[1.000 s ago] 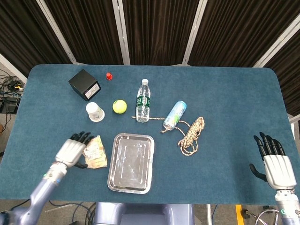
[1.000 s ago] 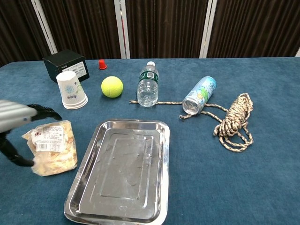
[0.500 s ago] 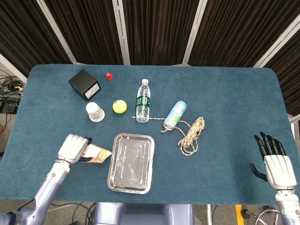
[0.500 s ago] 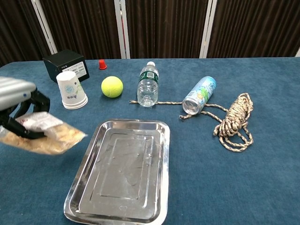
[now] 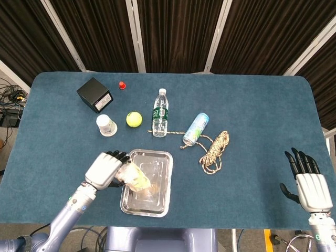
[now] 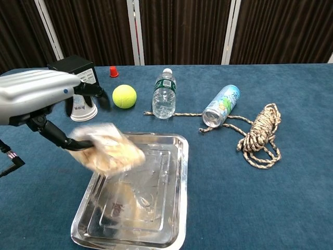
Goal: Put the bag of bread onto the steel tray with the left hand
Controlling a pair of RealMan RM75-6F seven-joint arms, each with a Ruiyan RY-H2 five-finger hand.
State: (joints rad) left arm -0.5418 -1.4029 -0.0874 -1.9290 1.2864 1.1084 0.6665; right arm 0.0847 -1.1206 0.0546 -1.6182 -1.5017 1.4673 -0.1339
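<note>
The left hand [image 5: 107, 169] is releasing the bag of bread [image 5: 135, 178] w/ fingers extended, and is letting it fall onto the left portion of the steel tray [image 5: 164, 185]. In the chest view the left hand [image 6: 39, 94] is sitting over the tray's [image 6: 174, 192] left rim, w/ the bag [image 6: 112, 152] falling tilted and blurred, clear of the tray floor; a faint reflection of the bag is showing in the metal below it. The right hand [image 5: 307, 181] is resting at the table's right front corner, well apart from all objects, palm down w/ fingers extended and spread, holding nothing; it is appearing in the head view only. The blue-covered table [image 5: 252, 115] is carrying other items behind the tray: a black box [image 5: 95, 94] at rear left, a small red cap [image 5: 122, 85] beside it, a paper cup [image 5: 106, 125] standing inverted, a tennis ball [image 5: 134, 119] just right of the cup, a clear water bottle [image 5: 160, 113] lying w/ cap pointing away, and a drink can [image 5: 196, 128] lying on its side. A coiled rope [image 5: 215, 149] is lying right of the tray, w/ a loose strand running under the can toward the bottle base.
</note>
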